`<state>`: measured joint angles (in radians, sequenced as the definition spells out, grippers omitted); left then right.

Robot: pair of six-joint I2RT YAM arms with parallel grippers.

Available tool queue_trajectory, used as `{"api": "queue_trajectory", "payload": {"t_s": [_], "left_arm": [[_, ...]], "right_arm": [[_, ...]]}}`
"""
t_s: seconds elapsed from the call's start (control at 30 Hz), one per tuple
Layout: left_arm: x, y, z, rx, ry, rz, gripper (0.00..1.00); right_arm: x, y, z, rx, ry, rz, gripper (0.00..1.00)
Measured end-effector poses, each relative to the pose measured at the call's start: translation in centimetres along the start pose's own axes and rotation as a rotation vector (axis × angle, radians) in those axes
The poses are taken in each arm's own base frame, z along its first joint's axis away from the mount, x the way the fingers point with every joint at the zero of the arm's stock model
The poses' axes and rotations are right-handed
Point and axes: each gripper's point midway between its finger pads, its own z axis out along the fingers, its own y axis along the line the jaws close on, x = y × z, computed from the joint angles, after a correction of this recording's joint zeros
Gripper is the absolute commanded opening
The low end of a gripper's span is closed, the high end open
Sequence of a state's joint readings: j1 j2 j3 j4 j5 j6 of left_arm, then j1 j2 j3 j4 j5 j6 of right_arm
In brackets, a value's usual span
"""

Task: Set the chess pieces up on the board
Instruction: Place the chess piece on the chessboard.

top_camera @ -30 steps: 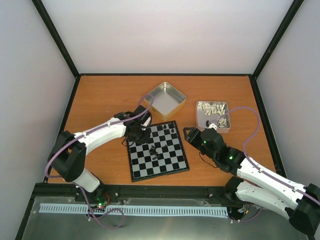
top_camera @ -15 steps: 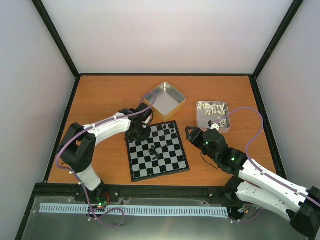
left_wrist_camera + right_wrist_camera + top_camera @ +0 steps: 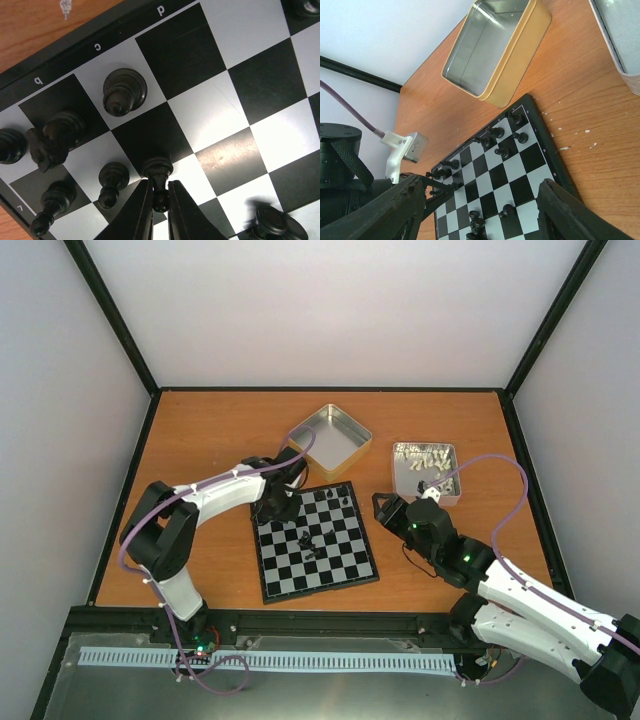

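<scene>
The board (image 3: 340, 560) lies at the table's middle with several black chess pieces on it, most along its far edge (image 3: 330, 498) and a few near the centre (image 3: 308, 540). My left gripper (image 3: 276, 504) is over the board's far left corner. The left wrist view shows my left gripper (image 3: 160, 194) shut on the head of a black pawn (image 3: 157, 169); its base is at a dark square of the board (image 3: 240, 30), whether touching I cannot tell. My right gripper (image 3: 384, 508) hovers open just right of the board, nothing between its fingers (image 3: 390, 210).
A gold-sided empty tin (image 3: 330, 435) stands just beyond the board, also in the right wrist view (image 3: 495, 50). A second tin (image 3: 425, 470) at the right holds pale whitish pieces. Black frame rails border the table.
The left arm's elbow has swung in toward the table, and its gripper has crept slightly farther over the board's far left corner. The right gripper has barely shifted.
</scene>
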<state>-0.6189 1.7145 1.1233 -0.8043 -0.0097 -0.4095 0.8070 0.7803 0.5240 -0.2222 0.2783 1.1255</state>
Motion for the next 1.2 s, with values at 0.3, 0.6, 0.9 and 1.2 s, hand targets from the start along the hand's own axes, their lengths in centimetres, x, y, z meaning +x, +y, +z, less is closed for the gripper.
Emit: {"api": "queue_trajectory", "payload": {"t_s": [0.3,0.6,0.9,1.2], "left_arm": [[-0.3,0.0,-0.1,-0.004,-0.007,0.001,0.12],[-0.6,-0.1,-0.2,-0.001,-0.013,0.0,0.07],[-0.8,0.0,-0.2,-0.009,-0.022,0.0,0.07],[-1.6,0.1,0.0,-0.026,-0.045,-0.003,0.12]], "right_arm": [[0.1,-0.2,0.0,0.006,0.002,-0.002,0.62],[0.1,-0.2,0.0,0.008,0.002,-0.002,0.62],[0.1,-0.3,0.0,0.011,0.002,-0.003,0.62],[0.2,-0.6,0.1,0.018,0.005,-0.005,0.62]]}}
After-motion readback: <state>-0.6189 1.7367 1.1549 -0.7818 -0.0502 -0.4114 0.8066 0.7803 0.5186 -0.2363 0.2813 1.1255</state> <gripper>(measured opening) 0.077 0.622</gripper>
